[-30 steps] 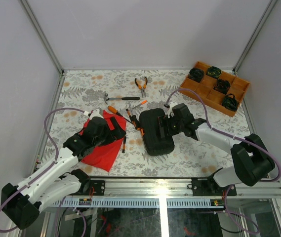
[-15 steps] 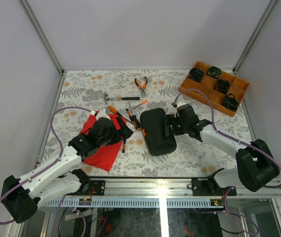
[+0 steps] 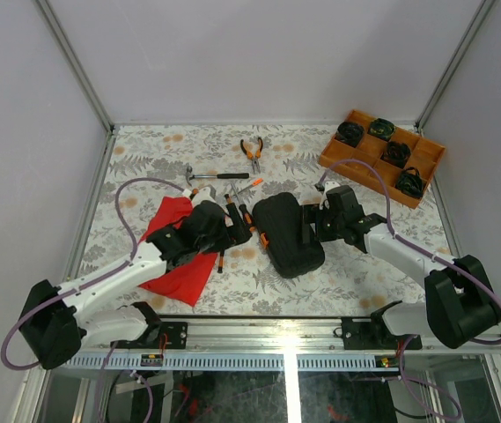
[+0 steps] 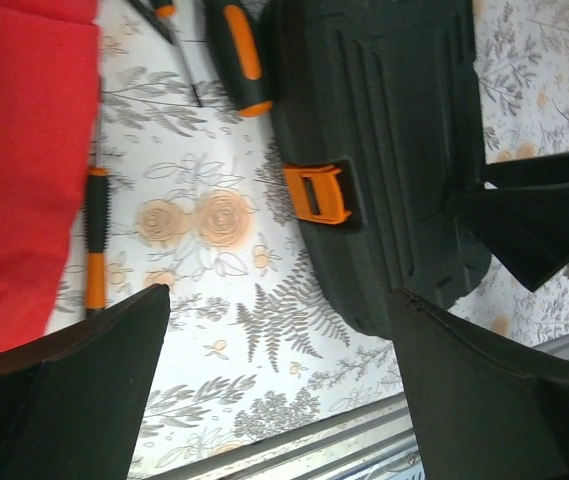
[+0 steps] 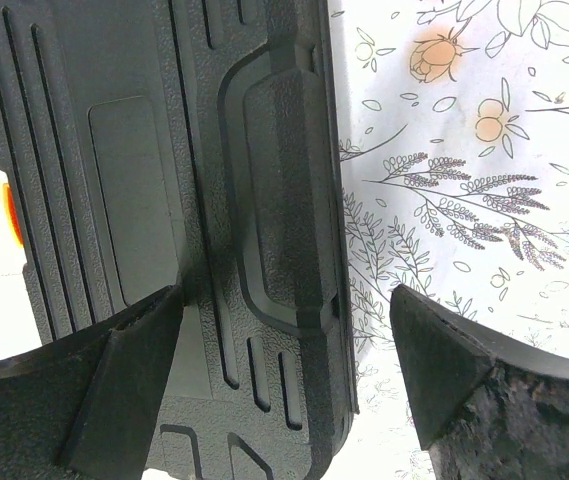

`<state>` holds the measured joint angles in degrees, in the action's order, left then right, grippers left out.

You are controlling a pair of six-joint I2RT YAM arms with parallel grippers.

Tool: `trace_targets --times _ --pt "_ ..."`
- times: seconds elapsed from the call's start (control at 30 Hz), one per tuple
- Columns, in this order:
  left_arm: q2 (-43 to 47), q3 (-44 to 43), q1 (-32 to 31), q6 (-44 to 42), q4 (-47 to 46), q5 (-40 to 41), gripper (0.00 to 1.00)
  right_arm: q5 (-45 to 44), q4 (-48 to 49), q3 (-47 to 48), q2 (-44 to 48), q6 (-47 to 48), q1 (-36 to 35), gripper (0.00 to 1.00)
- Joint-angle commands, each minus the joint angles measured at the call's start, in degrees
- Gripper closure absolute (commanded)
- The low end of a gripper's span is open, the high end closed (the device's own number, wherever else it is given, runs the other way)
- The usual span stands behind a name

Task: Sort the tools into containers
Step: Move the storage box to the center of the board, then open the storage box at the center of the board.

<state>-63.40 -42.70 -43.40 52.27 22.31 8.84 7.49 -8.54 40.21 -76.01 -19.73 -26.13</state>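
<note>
While the tools lie loose outside it, the shut tool case (image 3: 290,233) rests mid-tabletop (image 3: 144,159) with an open gripper on either side.
The left gripper (image 4: 279,295) hangs wide open and empty over the floral surface between the red cloth (image 4: 14,150) and the case's orange latch (image 4: 317,193). The right gripper (image 5: 286,295), equally wide and empty, straddles the case's far edge; contact cannot be told. A thin screwdriver (image 4: 95,250) lies just beside the cloth, a thicker screwdriver (image 4: 239,55) near the case, and the hammer (image 3: 210,175) and pliers (image 3: 252,152) lie farther back. The orange tray (image 3: 366,166) sits in the right rear corner.
</note>
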Motion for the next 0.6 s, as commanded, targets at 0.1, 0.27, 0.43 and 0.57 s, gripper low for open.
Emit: trace_targets --times 0.1,0.27,0.43,0.57 --pt "-9.9 -7.3 -5.2 3.3 -1.7 5.5 0.2 -3.6 -5.5 -1.0 -0.8 0.9 0.1 0.11" --pt "-15.4 -8.3 -6.9 7.6 -1.9 7.0 0.34 -3.1 -4.6 -1.9 -1.2 -0.1 0.1 0.12" --pt "-19.7 -9.2 -7.2 8.8 -3.8 6.2 0.36 -4.5 -5.2 -1.7 -1.1 -0.6 0.1 0.14" --pt "-22.0 -10.7 -7.2 7.5 -4.9 6.0 0.36 -2.6 -5.3 -2.3 -0.2 -1.8 0.0 0.18"
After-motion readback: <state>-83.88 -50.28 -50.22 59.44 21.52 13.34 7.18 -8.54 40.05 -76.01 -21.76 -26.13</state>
